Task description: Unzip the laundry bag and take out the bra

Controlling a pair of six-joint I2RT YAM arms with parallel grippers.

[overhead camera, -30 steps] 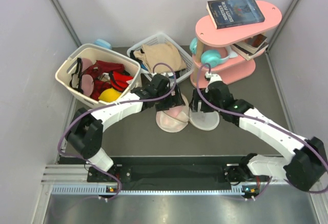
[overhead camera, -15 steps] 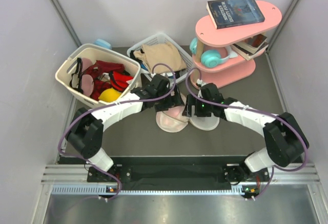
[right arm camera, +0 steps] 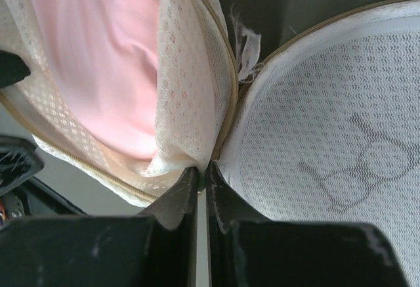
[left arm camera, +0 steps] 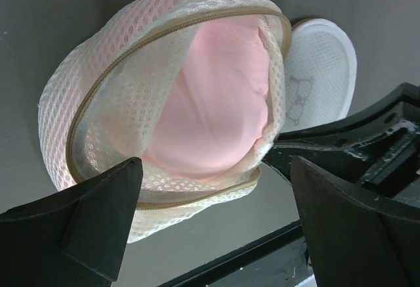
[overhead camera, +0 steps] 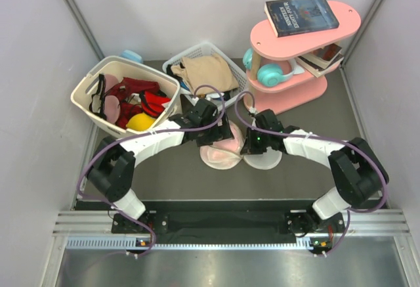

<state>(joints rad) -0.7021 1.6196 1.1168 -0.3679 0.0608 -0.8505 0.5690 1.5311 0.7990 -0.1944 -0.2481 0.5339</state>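
step: zip open, bra not yet out | my right fingers (right arm camera: 177,195) pinched on the laundry bag (left arm camera: 98,103) rim at its hinge, frame centre | my left fingers (left arm camera: 85,215) apart, straddling the mouth | bra (left arm camera: 210,103) inside, bare — next, close left on a cup, lift while right pins mesh | beyond on the desk (overhead camera: 164,182): basket (overhead camera: 88,75) upper left, shelf (overhead camera: 298,96) upper right — neither blocks

The left arm (overhead camera: 154,136) and the right arm (overhead camera: 308,146) are wearing white shells between black joint housings. A purplish-grey cable (overhead camera: 87,169) is trailing along each (a small green light (overhead camera: 258,137) is glowing on the right one). The fingers (left arm camera: 85,218) are showing matte black and wedge-shaped.
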